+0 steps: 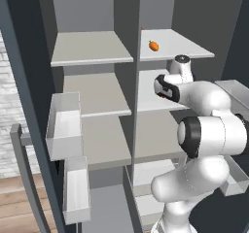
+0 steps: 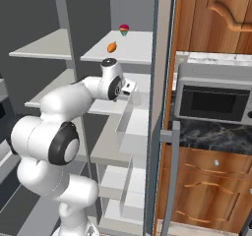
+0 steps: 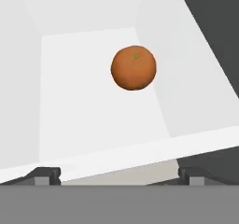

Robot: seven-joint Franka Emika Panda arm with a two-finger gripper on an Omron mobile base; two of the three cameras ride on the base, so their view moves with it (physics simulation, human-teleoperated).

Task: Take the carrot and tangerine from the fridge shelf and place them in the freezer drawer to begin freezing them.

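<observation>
Gripper point(image 3: 119, 177): jaws released and spread wide, nothing between them; the two dark finger tips stand apart at the bottom of the hand view, just short of a white bin's near rim.

Door bin point(image 3: 140, 150): white, open-topped, seen from above in the hand view; near rim runs slantwise across the lower picture, pale walls rising on both sides.

Tangerine point(image 3: 133, 67): plain orange ball, resting on the bin's floor toward the far right corner, close to the right wall, well apart from the finger tips.

Robot arm point(image 1: 204, 130): white with dark joints, rising before the open fridge, wrist reaching in at the height of the second shelf on the right side.

Carrot point(image 1: 153, 45): small, orange, green-tipped, lying on the top right fridge shelf point(image 1: 189, 50), toward its left edge and back from the front edge; also seen from the right base view point(image 2: 112, 47).

Small red and green item point(image 2: 124, 30): on the same shelf, nearer its back edge, behind the carrot; too small to identify.
</observation>
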